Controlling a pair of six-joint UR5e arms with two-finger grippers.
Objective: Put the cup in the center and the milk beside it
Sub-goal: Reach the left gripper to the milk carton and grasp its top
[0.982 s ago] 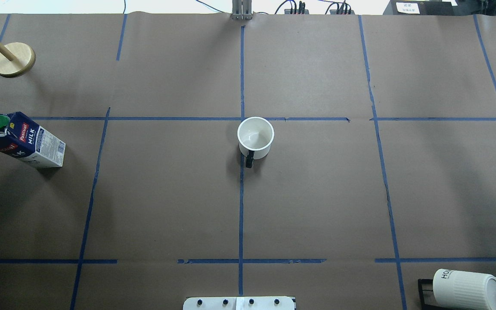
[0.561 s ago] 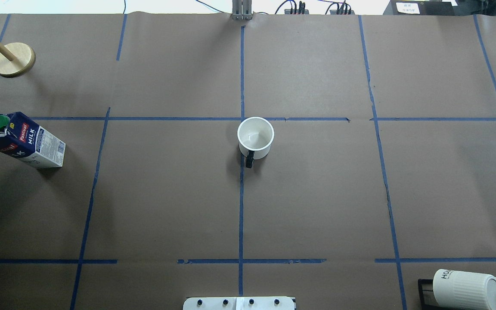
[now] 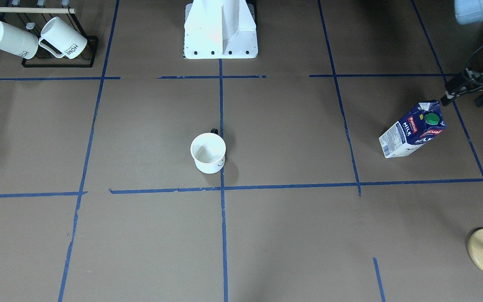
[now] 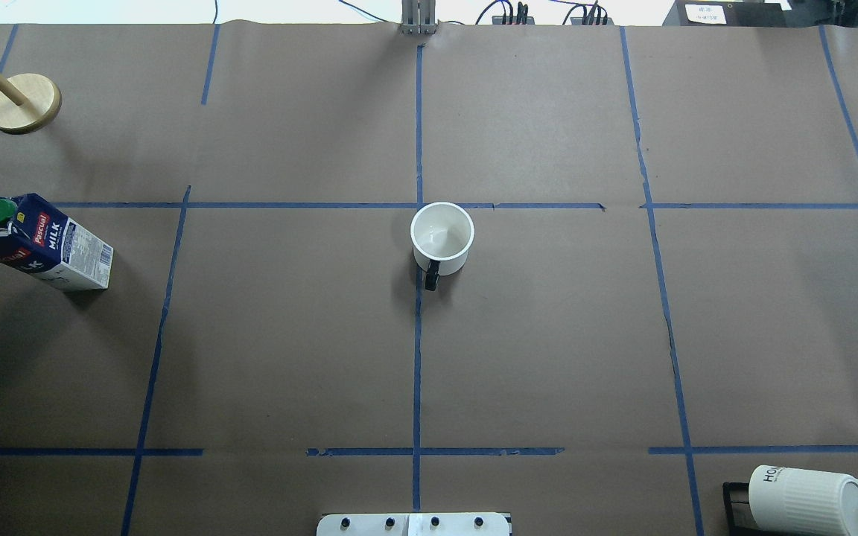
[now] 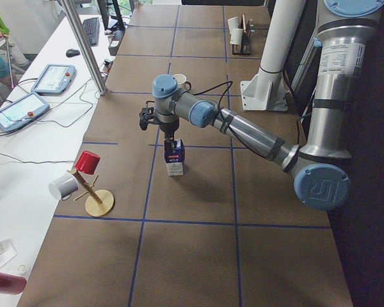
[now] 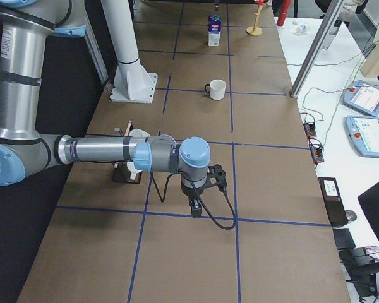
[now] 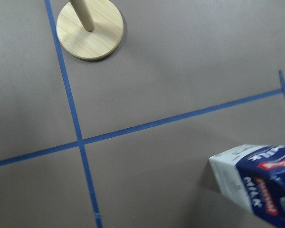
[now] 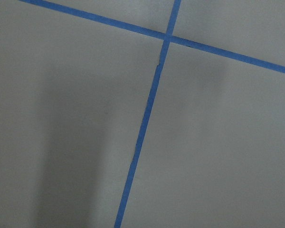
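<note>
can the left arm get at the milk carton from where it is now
Probably yes. The left gripper hangs close above the milk carton, with nothing between them, and the wooden mug stand stands well apart. Its jaws are wide open.

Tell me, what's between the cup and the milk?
Just bare paper and one blue tape line between cup and milk, seen in the overhead view.

Diffuse, even overhead light: the cup [image 4: 442, 237] casts a short soft shadow toward 7 o'clock in the overhead view, and the robot base [image 3: 220, 29] glares white at 12 o'clock in the front-facing view. The left wrist view blurs the milk [image 7: 256, 183] at 4 o'clock; the right wrist view is dimmer.
</note>
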